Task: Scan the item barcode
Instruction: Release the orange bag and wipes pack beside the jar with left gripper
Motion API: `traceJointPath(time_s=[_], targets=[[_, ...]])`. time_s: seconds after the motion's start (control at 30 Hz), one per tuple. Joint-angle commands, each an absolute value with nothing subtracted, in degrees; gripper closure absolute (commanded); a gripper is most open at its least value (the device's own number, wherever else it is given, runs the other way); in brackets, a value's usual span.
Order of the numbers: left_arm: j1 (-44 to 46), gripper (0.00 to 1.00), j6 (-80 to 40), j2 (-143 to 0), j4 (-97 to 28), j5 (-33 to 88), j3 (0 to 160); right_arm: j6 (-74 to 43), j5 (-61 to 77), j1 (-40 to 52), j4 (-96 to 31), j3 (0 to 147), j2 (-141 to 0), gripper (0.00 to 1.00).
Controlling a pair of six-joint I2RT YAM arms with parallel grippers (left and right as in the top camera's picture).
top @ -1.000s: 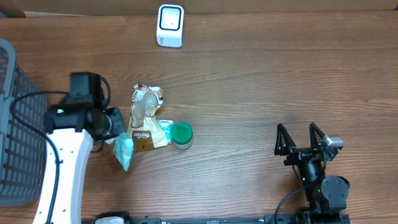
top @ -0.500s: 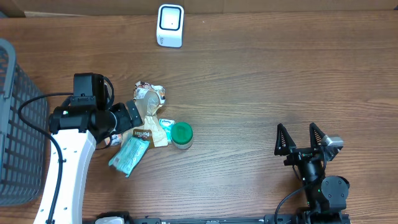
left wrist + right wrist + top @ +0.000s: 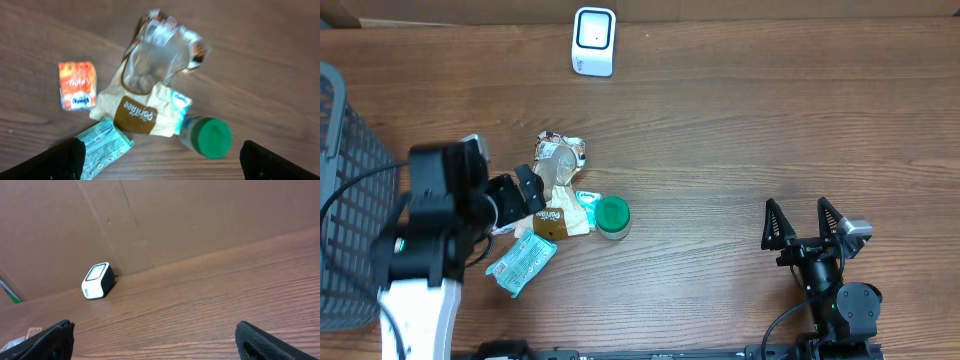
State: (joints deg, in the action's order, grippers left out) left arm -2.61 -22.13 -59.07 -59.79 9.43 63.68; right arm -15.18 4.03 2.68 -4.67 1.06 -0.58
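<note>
A teal snack packet (image 3: 521, 263) (image 3: 102, 145) lies flat on the table, free of any grip. My left gripper (image 3: 524, 200) (image 3: 162, 165) hovers open above a small heap: a tan pouch (image 3: 552, 216) (image 3: 138, 113) with a clear crumpled top (image 3: 159, 56), a green-lidded jar (image 3: 612, 216) (image 3: 208, 137) and an orange packet (image 3: 77, 91). The white barcode scanner (image 3: 593, 41) (image 3: 97, 280) stands at the table's far edge. At the near right, my right gripper (image 3: 805, 226) (image 3: 160, 342) stands open and holds nothing.
A dark wire basket (image 3: 342, 200) fills the left edge of the table. A brown cardboard wall (image 3: 165, 220) rises behind the scanner. Bare wood lies between the heap and the right arm.
My left gripper has opened and let go of the teal packet, which now lies on the table. The left arm has risen a little. The right arm has not moved.
</note>
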Motion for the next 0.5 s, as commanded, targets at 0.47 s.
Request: traceJointPath(time_s=[0.47], targets=[[-2.4, 0.00, -10.1, -46.4, -67.0, 10.6, 78.9, -15.0, 3.5, 2.9, -4.4, 0.5, -0.2, 0.00]])
